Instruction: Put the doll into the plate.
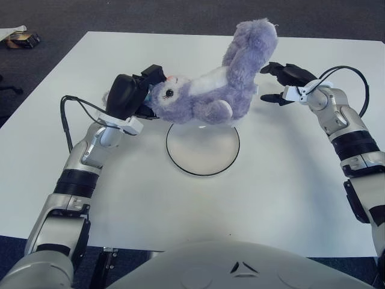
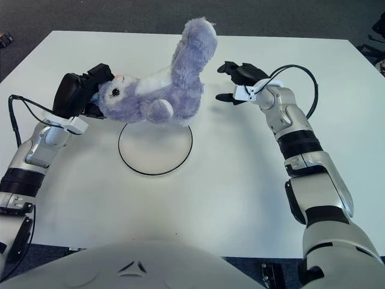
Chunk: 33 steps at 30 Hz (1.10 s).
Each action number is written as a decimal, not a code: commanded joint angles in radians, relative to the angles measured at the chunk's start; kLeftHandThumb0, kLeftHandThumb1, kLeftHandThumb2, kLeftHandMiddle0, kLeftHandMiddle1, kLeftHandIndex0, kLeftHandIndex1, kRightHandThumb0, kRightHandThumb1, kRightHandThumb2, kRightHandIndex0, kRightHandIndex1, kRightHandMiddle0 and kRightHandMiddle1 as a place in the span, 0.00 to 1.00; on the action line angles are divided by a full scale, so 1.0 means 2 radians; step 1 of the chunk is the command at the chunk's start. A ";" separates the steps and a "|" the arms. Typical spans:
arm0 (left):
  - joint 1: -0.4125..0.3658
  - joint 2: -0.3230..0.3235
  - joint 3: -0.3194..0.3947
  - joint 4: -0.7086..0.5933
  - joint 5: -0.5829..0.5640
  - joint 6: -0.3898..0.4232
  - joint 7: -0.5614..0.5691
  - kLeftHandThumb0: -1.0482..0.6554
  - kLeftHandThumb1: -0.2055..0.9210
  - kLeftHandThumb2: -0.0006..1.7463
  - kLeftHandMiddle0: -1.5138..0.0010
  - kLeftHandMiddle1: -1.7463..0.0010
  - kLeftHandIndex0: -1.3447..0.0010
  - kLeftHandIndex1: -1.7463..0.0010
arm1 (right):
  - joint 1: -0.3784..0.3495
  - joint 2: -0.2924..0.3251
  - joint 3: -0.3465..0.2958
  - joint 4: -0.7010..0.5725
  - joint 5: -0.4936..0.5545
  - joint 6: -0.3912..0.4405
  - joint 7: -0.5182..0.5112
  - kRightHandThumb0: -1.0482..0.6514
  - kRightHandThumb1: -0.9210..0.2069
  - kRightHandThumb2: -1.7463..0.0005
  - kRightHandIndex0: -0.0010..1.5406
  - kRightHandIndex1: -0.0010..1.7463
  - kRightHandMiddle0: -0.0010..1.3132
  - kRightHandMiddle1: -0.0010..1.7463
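A purple plush doll with a white belly lies tilted over the far rim of the round white plate. One of its limbs points up and back. My left hand is shut on the doll's head at the left and holds it up. My right hand is just right of the doll's raised limb, with fingers spread and holding nothing. A small gap shows between it and the doll in the right eye view. I cannot tell whether the doll's underside touches the plate.
The white table stretches around the plate. Black cables loop off both wrists, one by the left forearm and one by the right. A small dark object lies on the floor beyond the table's far left corner.
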State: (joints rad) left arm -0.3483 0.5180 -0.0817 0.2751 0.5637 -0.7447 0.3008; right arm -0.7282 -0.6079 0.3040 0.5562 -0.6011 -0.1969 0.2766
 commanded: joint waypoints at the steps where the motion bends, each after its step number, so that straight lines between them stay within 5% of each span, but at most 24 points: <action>1: -0.009 0.005 0.005 0.015 0.005 -0.028 0.015 0.27 0.89 0.53 0.03 0.00 0.09 0.00 | -0.011 -0.006 0.000 0.008 -0.003 -0.008 -0.007 0.07 0.00 0.59 0.00 0.27 0.00 0.35; 13: -0.022 0.007 0.005 0.052 0.031 -0.080 0.036 0.24 0.91 0.53 0.02 0.00 0.08 0.00 | -0.015 -0.006 -0.001 0.021 -0.003 -0.020 -0.009 0.07 0.00 0.59 0.00 0.28 0.00 0.35; 33: -0.033 0.018 -0.005 0.084 0.104 -0.103 0.090 0.19 0.95 0.48 0.02 0.00 0.08 0.00 | -0.015 -0.011 -0.003 0.024 -0.001 -0.024 -0.003 0.08 0.00 0.60 0.00 0.27 0.00 0.36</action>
State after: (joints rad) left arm -0.3903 0.5310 -0.0868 0.4347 0.7504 -0.9409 0.4449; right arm -0.7387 -0.6134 0.3038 0.5966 -0.6051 -0.2388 0.2704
